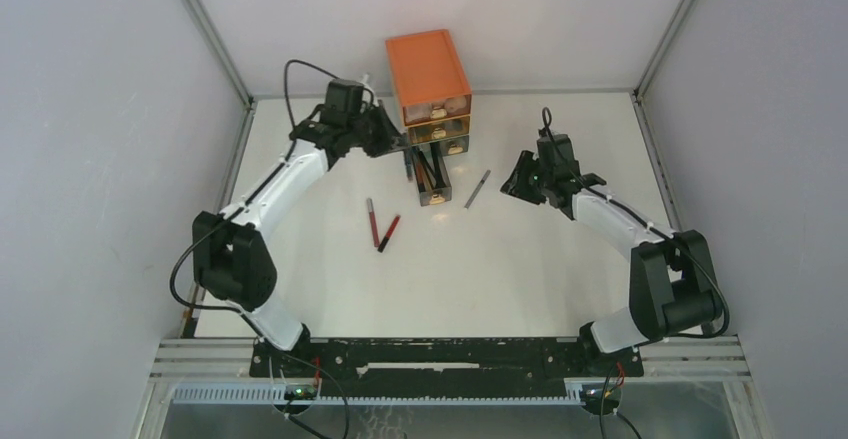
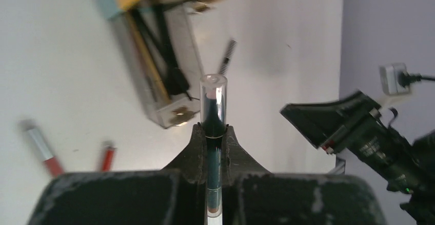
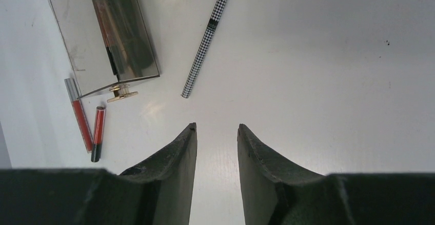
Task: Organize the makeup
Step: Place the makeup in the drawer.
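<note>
My left gripper (image 2: 213, 128) is shut on a dark pencil with a clear cap (image 2: 213, 99), held in the air left of the pulled-out bottom drawer (image 1: 428, 177); from above the gripper (image 1: 388, 141) is beside the chest. The drawer (image 2: 154, 71) holds several thin dark pencils or brushes. Two red pencils (image 1: 372, 221) (image 1: 389, 232) lie on the table left of the drawer. A black-and-white checked pencil (image 3: 205, 43) lies right of the drawer (image 3: 102, 35). My right gripper (image 3: 216, 127) is open and empty, a little above the table near the checked pencil (image 1: 477, 188).
The orange four-drawer chest (image 1: 428, 74) stands at the back middle, its upper two drawers shut. The white table (image 1: 500, 279) is walled by grey panels left, right and behind. The right arm (image 2: 354, 133) shows in the left wrist view.
</note>
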